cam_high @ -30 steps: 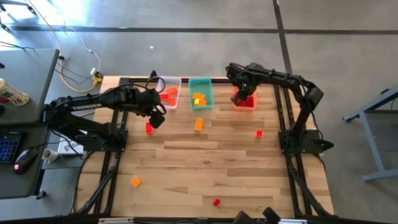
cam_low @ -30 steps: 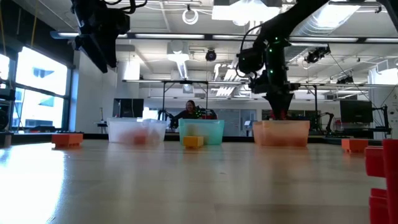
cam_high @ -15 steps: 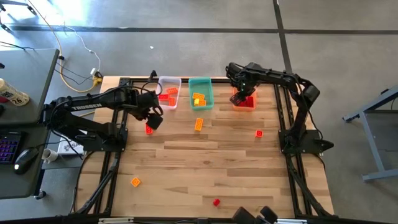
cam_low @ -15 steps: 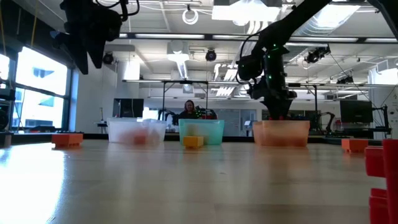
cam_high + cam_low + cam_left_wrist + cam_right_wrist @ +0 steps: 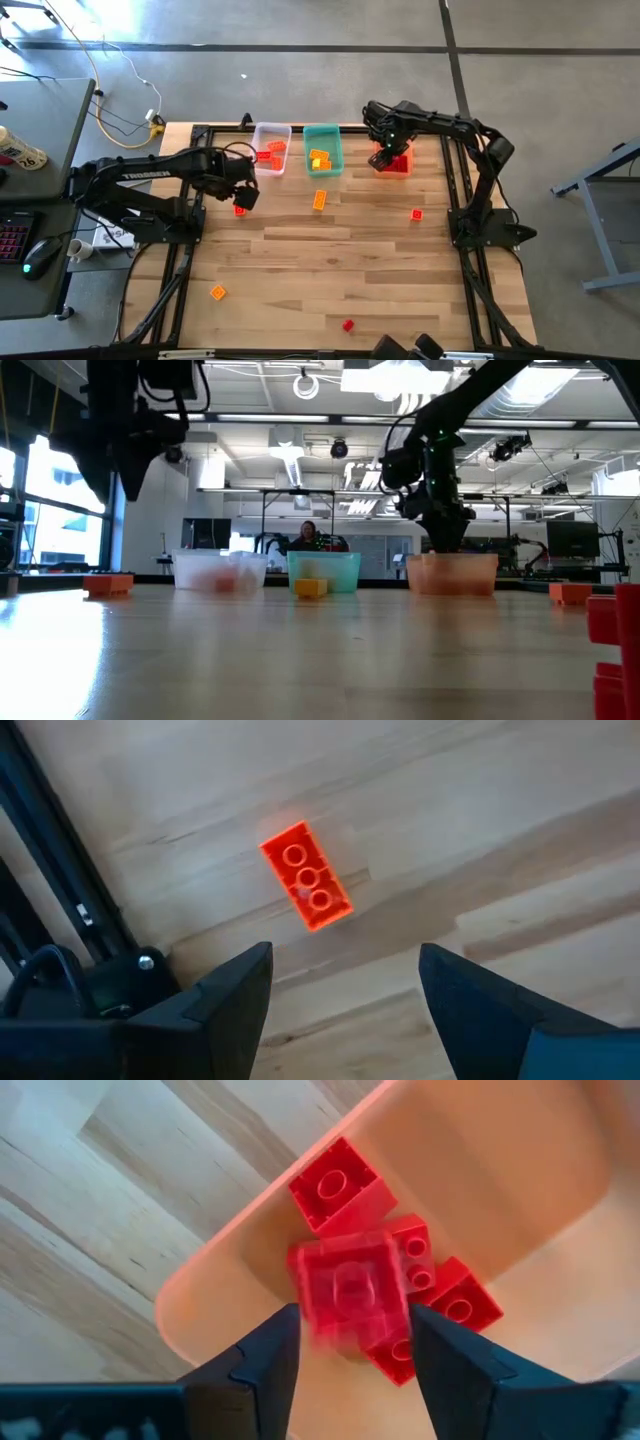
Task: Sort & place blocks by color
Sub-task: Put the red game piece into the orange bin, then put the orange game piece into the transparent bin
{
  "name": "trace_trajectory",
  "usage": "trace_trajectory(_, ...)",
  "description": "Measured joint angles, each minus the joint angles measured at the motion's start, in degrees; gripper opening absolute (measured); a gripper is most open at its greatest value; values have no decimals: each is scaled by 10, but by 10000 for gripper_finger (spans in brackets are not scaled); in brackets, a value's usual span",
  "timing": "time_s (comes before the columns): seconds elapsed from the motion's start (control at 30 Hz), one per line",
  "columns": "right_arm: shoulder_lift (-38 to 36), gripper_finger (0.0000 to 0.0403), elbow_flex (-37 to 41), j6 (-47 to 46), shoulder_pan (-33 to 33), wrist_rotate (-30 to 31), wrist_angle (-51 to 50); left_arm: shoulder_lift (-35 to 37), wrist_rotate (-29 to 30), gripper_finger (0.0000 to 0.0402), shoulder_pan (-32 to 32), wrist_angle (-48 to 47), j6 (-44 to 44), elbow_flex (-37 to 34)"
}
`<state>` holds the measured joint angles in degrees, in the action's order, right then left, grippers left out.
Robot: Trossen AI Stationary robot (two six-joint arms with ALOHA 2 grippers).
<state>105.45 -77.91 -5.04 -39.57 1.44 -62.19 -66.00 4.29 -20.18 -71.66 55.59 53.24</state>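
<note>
Pale matt wooden plank table (image 5: 330, 260), glossy studded plastic blocks (image 5: 345, 1195), smooth translucent plastic orange bin (image 5: 520, 1190)

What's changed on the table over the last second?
The right gripper over the orange bin spread its fingers, dropping a red block. The left gripper swung outward, open above an oblong red block. Loose blocks and bins stayed put.
</note>
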Motion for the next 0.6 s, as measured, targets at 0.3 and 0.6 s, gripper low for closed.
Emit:
trace_trajectory(0.3, 0, 196, -11, -25, 10, 15, -10, 0, 13, 239, 0, 78, 70, -77)
trace_trajectory(0.6, -1, 197, -93, -54, 20, 17, -29, 0, 26, 239, 0, 140, 129, -146)
